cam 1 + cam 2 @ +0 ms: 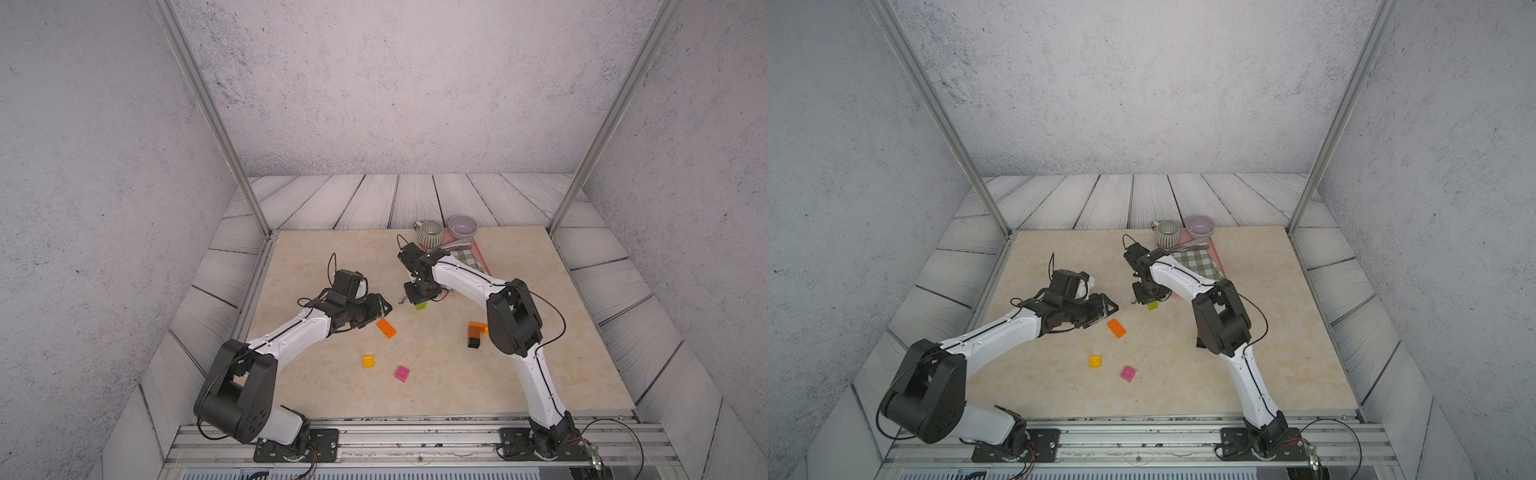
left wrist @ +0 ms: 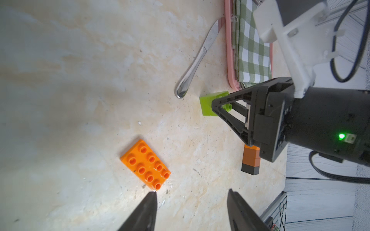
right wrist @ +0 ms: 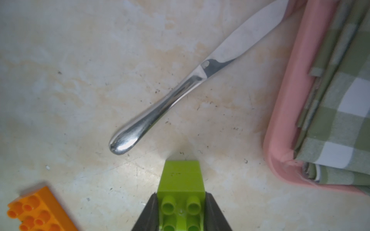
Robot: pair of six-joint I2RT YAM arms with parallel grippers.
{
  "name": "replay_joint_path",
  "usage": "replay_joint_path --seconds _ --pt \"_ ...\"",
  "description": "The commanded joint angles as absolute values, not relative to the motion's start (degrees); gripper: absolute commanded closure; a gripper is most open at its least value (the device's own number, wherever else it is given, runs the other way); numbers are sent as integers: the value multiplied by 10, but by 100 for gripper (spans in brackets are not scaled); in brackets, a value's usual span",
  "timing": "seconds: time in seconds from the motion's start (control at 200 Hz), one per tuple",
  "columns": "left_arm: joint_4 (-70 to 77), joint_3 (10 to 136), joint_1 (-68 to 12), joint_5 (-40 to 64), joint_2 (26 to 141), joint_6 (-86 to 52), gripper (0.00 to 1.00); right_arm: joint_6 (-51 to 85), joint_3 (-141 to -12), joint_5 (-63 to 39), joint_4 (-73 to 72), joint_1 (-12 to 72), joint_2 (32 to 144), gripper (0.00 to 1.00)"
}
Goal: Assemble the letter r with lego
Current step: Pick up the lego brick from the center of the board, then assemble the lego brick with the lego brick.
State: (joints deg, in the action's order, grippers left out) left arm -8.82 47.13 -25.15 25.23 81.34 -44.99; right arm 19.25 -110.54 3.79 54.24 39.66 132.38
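My right gripper (image 3: 181, 195) is shut on a lime green lego brick (image 3: 181, 180), studs facing the camera, low over the table in both top views (image 1: 420, 306) (image 1: 1153, 306). A long orange brick (image 2: 145, 164) lies flat to its left (image 1: 386, 328). My left gripper (image 2: 192, 192) stands open and empty, one fingertip (image 2: 150, 200) just short of that brick's corner. A yellow brick (image 1: 368, 361) and a magenta brick (image 1: 402, 373) lie nearer the front. A stack of orange, brown and black bricks (image 1: 474, 334) stands beside the right arm's elbow, seen too in the left wrist view (image 2: 251, 161).
A table knife (image 3: 180, 96) lies just beyond the green brick, its blade tip at a pink tray (image 3: 280, 120) holding a green-checked cloth (image 3: 340, 120). A ribbed mug (image 1: 430, 233) and a lilac bowl (image 1: 462, 226) stand at the back edge.
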Motion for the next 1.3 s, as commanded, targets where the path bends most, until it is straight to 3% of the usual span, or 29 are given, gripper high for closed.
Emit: replay_joint_path --seconds 0.0,0.185,0.36,0.595,0.706,1.031,1.296 --pt "-117 448 -247 251 759 -442 39 189 -1041 -5 633 420 1444 100" --pt "-146 391 -253 287 648 -444 36 160 -1046 6 587 419 1304 100" --pt "-182 319 -309 267 555 -487 33 136 -940 -25 516 426 1110 100" --pt "-36 182 -377 260 499 -627 36 163 -763 26 476 541 958 100" --pt "-21 157 -379 256 510 -644 47 183 -737 38 467 591 935 100" --pt "-10 139 -378 248 553 -658 50 174 -751 47 468 666 987 100" --pt "-45 143 -378 224 554 -656 52 165 -781 39 481 674 1020 100"
